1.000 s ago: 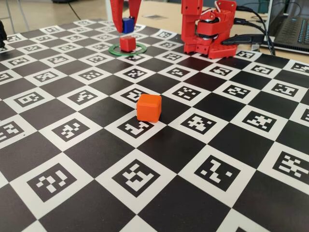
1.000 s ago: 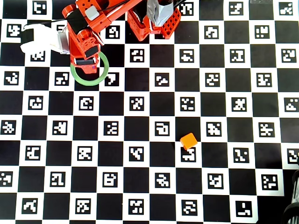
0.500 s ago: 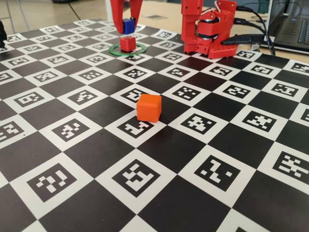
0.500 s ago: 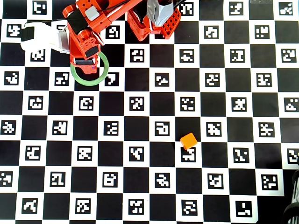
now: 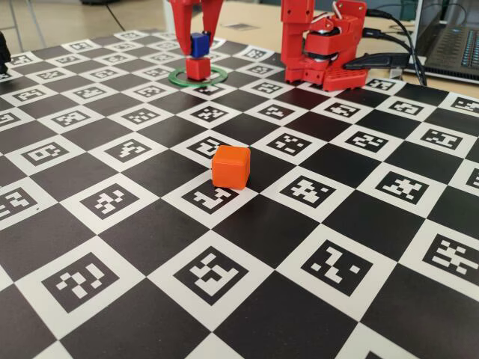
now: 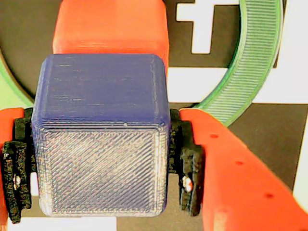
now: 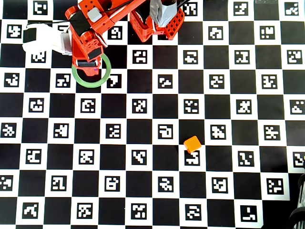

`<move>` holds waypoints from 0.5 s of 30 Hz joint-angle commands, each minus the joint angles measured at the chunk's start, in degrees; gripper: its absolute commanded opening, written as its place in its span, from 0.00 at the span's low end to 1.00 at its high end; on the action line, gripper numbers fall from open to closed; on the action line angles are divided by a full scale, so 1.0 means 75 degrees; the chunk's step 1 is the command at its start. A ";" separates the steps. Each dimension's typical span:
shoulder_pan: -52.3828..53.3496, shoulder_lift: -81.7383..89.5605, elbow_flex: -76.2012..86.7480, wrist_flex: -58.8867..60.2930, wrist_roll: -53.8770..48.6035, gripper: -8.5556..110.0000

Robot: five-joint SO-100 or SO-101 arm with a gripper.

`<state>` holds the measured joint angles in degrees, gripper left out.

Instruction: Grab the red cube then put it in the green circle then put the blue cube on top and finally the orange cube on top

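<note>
In the fixed view the red cube (image 5: 197, 69) stands inside the green circle (image 5: 218, 75) at the far end of the board. Just above it hangs the blue cube (image 5: 198, 44), with my gripper (image 5: 198, 46) shut on it; whether the two cubes touch I cannot tell. The wrist view shows the blue cube (image 6: 101, 139) clamped between the black pads (image 6: 188, 178), the red cube (image 6: 110, 26) beyond it and an arc of the green circle (image 6: 250, 62). From overhead the gripper (image 7: 87, 67) hides both cubes over the green circle (image 7: 90, 86). The orange cube (image 5: 230, 166) (image 7: 192, 143) lies alone mid-board.
The board is a black-and-white checker of printed markers (image 5: 209, 273). The arm's red base (image 5: 322, 45) (image 7: 157, 19) stands at the far edge, to the right of the ring in the fixed view. Cables and a laptop (image 5: 453, 41) lie at the far right.
The gripper has come down a little with the blue cube, closing the gap to the red cube. The orange cube has not moved.
</note>
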<state>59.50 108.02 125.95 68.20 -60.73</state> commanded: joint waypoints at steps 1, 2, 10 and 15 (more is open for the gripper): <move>-0.0047 0.0281 -0.0094 -0.0105 0.0047 0.07; -0.0047 0.0281 -0.0082 -0.0105 0.0047 0.07; -0.0035 0.0258 0.0059 -0.0187 -0.0012 0.07; -0.0035 0.0246 0.0117 -0.0258 -0.0023 0.08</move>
<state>59.50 108.02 127.00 66.88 -60.56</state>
